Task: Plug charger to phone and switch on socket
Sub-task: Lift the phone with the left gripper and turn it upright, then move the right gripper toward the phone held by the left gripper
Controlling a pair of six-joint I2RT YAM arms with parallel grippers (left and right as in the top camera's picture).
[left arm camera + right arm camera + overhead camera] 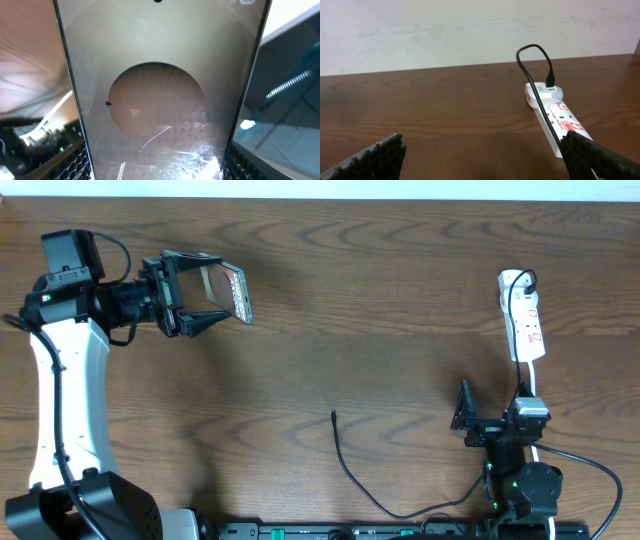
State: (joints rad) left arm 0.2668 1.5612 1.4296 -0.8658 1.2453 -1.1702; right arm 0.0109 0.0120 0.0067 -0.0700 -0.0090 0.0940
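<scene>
Grips the phone point(236, 295) on edge in the left pincer point(220, 288) at far left, above the counter point(320, 240), screen filling the wrist view. Mid-counter, leaves the charger point(345, 470) lying loose, plug tip well apart from the phone. At right, holds the right pincer point(481, 145) spread wide, socket point(522, 320) just beyond one finger.

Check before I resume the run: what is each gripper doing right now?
Left gripper: closed on the flat rectangular glossy-screened smartphone.
Right gripper: open, nothing between its fingers.
</scene>
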